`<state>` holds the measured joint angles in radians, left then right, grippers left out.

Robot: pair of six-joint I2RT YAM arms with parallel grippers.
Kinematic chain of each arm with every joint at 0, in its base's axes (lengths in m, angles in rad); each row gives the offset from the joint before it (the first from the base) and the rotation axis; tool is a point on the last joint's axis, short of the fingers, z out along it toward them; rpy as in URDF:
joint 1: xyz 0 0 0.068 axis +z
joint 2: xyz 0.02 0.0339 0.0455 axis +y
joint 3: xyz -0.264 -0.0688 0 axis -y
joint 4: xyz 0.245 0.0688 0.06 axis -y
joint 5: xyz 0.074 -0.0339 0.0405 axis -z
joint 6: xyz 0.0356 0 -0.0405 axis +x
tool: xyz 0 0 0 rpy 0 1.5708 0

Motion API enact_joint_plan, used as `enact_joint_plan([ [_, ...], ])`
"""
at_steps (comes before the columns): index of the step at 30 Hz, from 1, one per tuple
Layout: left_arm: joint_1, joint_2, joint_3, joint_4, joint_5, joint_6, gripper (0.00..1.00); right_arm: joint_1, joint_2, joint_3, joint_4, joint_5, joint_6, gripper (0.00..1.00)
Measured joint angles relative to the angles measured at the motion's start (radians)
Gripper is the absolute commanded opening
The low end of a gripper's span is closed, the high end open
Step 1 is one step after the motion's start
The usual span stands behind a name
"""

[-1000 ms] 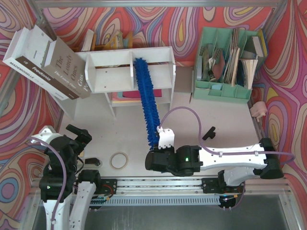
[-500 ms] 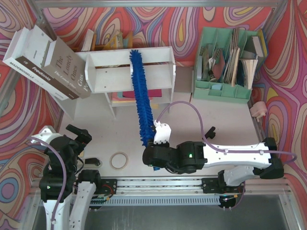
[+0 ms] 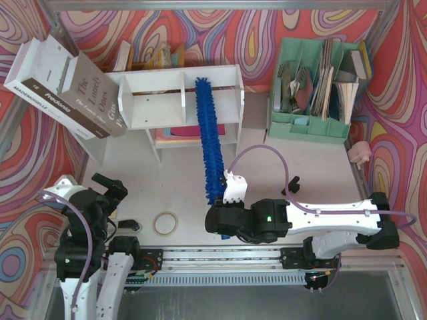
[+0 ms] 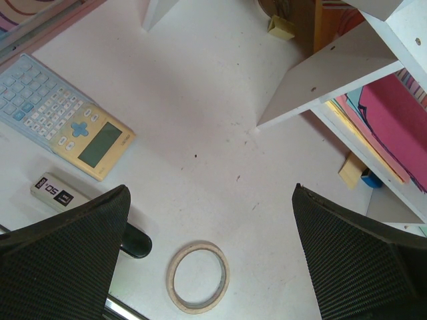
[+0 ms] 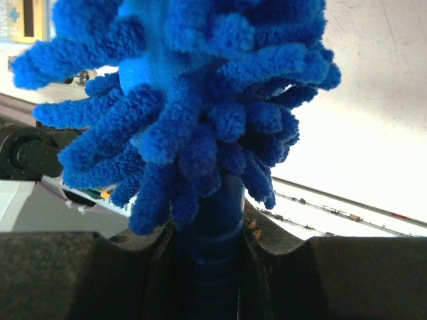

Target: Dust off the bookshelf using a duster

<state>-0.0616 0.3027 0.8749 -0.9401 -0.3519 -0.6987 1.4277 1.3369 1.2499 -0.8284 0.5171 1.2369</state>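
The white bookshelf (image 3: 160, 79) stands at the back left of the table; its corner also shows in the left wrist view (image 4: 333, 73). My right gripper (image 3: 223, 217) is shut on the handle of the blue fluffy duster (image 3: 209, 137), which reaches up into the shelf's right upper compartment, next to the divider. In the right wrist view the duster (image 5: 200, 100) fills the frame and its handle sits clamped between the fingers (image 5: 87, 267). My left gripper (image 3: 110, 190) is open and empty at the near left; in its wrist view the gripper (image 4: 210, 257) hangs above the table.
A tape roll (image 3: 165, 223) lies near the front edge, also in the left wrist view (image 4: 198, 277). A calculator (image 4: 67, 123) lies left. Tilted books (image 3: 63, 87) lean at the back left. A mint-green organizer (image 3: 313, 127) stands at the back right.
The duster's tip swung left across the shelf's divider, then back right into the right compartment. The right gripper shifted slightly with it. The left arm has not moved.
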Motion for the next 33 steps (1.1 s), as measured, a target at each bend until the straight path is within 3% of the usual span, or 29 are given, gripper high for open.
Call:
enact_joint_plan([
  [12, 0.0, 0.0, 0.0, 0.0, 0.0, 0.0, 0.98, 0.0, -0.014, 0.013, -0.206, 0.081, 0.185, 0.0],
  [25, 0.0, 0.0, 0.0, 0.0, 0.0, 0.0, 0.98, -0.001, 0.095, 0.082, 0.011, 0.027, -0.027, 0.0],
  [33, 0.0, 0.0, 0.0, 0.0, 0.0, 0.0, 0.98, -0.001, 0.086, 0.097, -0.009, 0.054, -0.027, 0.0],
])
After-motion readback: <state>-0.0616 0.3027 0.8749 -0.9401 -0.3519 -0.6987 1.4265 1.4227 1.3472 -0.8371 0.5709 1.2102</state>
